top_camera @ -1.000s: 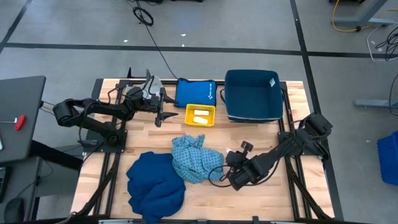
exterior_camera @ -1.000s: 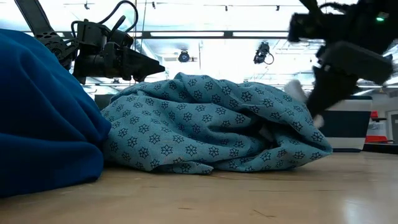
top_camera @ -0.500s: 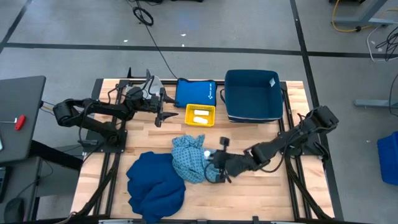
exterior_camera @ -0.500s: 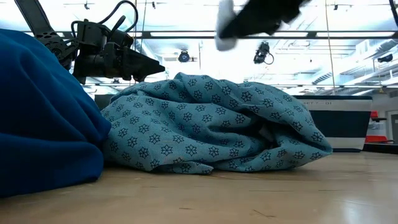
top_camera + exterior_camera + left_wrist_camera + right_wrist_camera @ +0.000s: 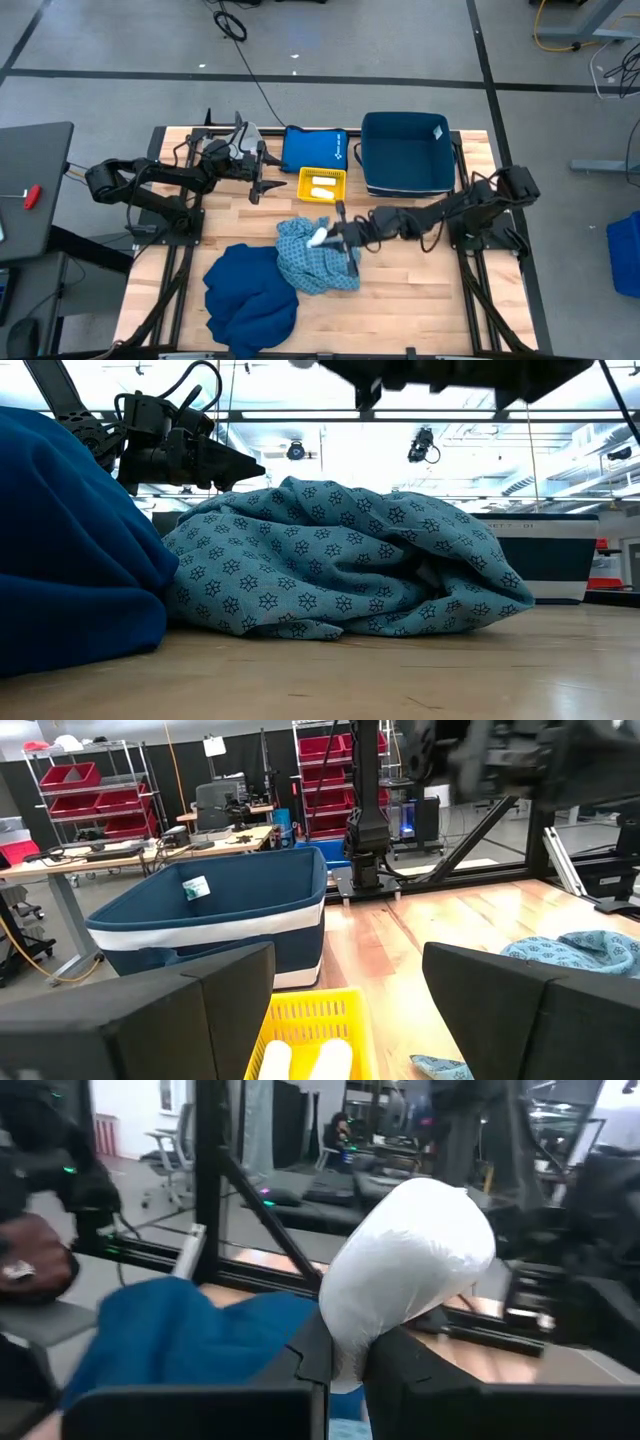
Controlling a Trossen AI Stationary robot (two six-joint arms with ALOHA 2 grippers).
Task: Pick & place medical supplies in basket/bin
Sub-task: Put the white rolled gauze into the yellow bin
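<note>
The right end effector [image 5: 322, 237], grasping a white roll [image 5: 317, 238], has swung across the patterned cloth [image 5: 316, 258] toward the yellow basket [image 5: 322, 185]; placing looks next. The left end effector [image 5: 262, 185] waits released beside it.

Robotics lab/workshop: red-bin shelving [image 5: 85, 805], workbenches [image 5: 120, 855], concrete floor [image 5: 400, 40].

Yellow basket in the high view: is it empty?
No, the yellow basket already holds two white rolls lying side by side.
</note>
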